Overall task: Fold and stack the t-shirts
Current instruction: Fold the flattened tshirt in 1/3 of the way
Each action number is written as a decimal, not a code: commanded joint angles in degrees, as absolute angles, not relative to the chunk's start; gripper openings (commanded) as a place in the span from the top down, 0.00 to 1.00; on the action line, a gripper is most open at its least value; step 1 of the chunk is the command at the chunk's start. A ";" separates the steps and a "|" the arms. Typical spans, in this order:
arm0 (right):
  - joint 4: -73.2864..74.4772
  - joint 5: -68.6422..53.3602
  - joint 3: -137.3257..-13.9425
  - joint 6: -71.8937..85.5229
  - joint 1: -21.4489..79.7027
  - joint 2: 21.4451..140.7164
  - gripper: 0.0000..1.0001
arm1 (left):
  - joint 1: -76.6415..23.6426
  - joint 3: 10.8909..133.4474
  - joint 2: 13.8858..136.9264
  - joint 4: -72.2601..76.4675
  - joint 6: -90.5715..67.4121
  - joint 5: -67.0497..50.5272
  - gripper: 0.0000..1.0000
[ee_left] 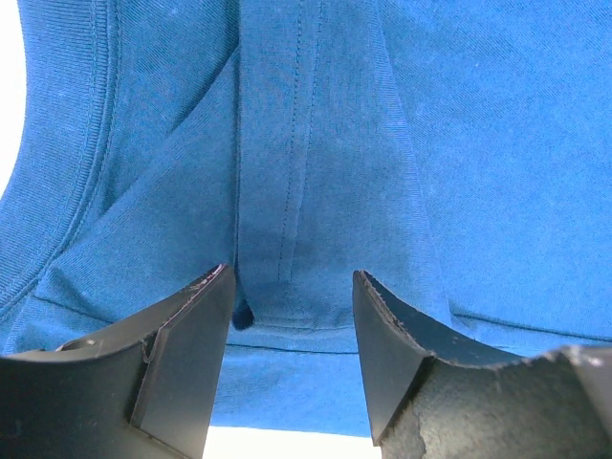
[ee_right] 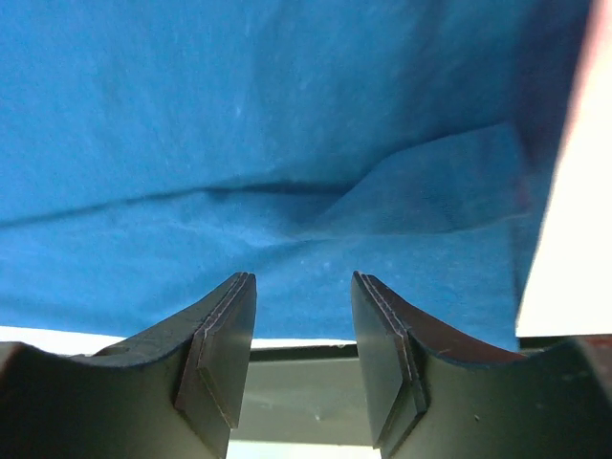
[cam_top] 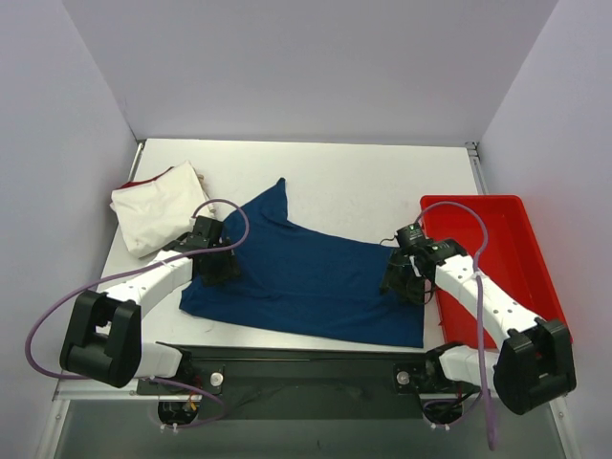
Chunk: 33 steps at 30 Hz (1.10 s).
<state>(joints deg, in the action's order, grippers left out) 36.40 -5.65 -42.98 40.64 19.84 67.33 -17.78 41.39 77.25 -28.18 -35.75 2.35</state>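
The dark blue t-shirt [cam_top: 306, 277] lies flat on the white surface [cam_top: 363, 182], stretched between the two end effectors, with one pointed corner running away from them toward the far side. The left end effector [cam_top: 218, 266] sits over the shirt's left edge and the right end effector [cam_top: 402, 282] over its right edge.

In the left wrist view the left end effector [ee_left: 292, 287] stands with its fingers [ee_left: 196, 325] well apart and nothing between them. Blue knit lies directly beneath, with a stitched seam running down between the fingers and a curved ribbed band off to the left. The right end effector [ee_right: 303, 287] is also parted and grips nothing. Ahead of it the cloth shows a long crease and a folded-over flap, and the near hem ends just at the fingertips.

The cream-white t-shirt [cam_top: 158, 206] lies bunched near the left end effector, beyond it and to its outer side, with only a sliver of red showing at its far edge. The red tray [cam_top: 507, 239] sits just outside the right end effector.

From above, both end effectors hide the shirt edges under them, and the right arm covers part of the tray's near wall. Which parts of the blue shirt are sleeve or hem is hard to tell.
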 commanded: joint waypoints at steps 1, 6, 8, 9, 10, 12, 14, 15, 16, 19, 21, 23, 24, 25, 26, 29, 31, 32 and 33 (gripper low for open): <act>36.65 -9.40 -40.61 39.72 21.01 69.43 0.56 | -17.40 42.98 75.06 -26.89 -36.47 2.90 0.37; 34.02 -13.36 -40.34 36.39 21.44 72.68 0.57 | -17.40 41.57 73.30 -27.16 -36.74 3.77 0.37; 33.84 -11.27 -40.34 36.21 21.53 75.57 0.57 | -17.05 40.79 72.60 -27.16 -36.83 4.04 0.37; 33.75 -10.12 -40.25 36.30 21.45 76.80 0.57 | -16.88 40.52 72.42 -26.98 -37.00 4.04 0.37; 33.75 -9.15 -40.34 36.65 21.45 78.03 0.58 | -16.44 40.34 72.25 -26.98 -37.00 3.87 0.37; 33.66 -5.46 -40.69 38.13 21.27 81.03 0.59 | -16.17 39.82 72.16 -26.98 -37.09 3.78 0.37; 33.66 -2.47 -41.48 39.19 21.27 82.52 0.60 | -15.65 39.38 71.81 -27.07 -37.09 3.69 0.36; 33.84 -0.20 -41.75 39.90 21.10 82.53 0.60 | -15.56 39.03 71.81 -27.16 -37.18 3.78 0.36; 33.84 -0.18 -42.10 39.99 20.57 82.53 0.60 | -15.56 38.68 71.46 -27.07 -37.09 3.87 0.36; 34.54 3.86 -43.77 40.08 18.99 80.78 0.60 | -15.12 38.06 70.49 -27.42 -37.00 4.31 0.36; 35.15 5.53 -44.47 39.90 17.85 79.19 0.60 | -14.77 37.62 69.96 -27.68 -37.00 4.57 0.36; 35.33 6.33 -44.56 39.46 15.57 78.23 0.60 | -14.59 37.27 69.44 -27.60 -37.09 4.57 0.35; 35.42 6.50 -44.65 39.11 14.86 78.22 0.60 | -14.50 37.18 69.26 -27.51 -37.18 4.40 0.35; 35.59 6.76 -44.65 38.50 14.24 78.31 0.60 | -14.50 37.00 69.00 -27.42 -37.18 4.22 0.35; 35.60 6.94 -44.65 38.24 13.37 78.40 0.60 | -14.50 36.91 68.82 -27.16 -37.26 4.22 0.35; 35.77 6.68 -45.09 37.18 13.27 79.01 0.60 | -14.59 37.00 68.38 -26.11 -37.00 3.61 0.35; 35.77 5.98 -45.17 37.18 13.36 78.84 0.60 | -14.68 37.00 68.47 -25.58 -37.18 3.08 0.35; 35.86 5.37 -45.26 37.00 13.45 78.49 0.60 | -14.76 37.18 68.55 -25.14 -37.44 2.64 0.36; 35.86 4.93 -45.26 36.91 13.71 77.96 0.59 | -14.85 37.09 68.73 -24.96 -37.53 2.46 0.36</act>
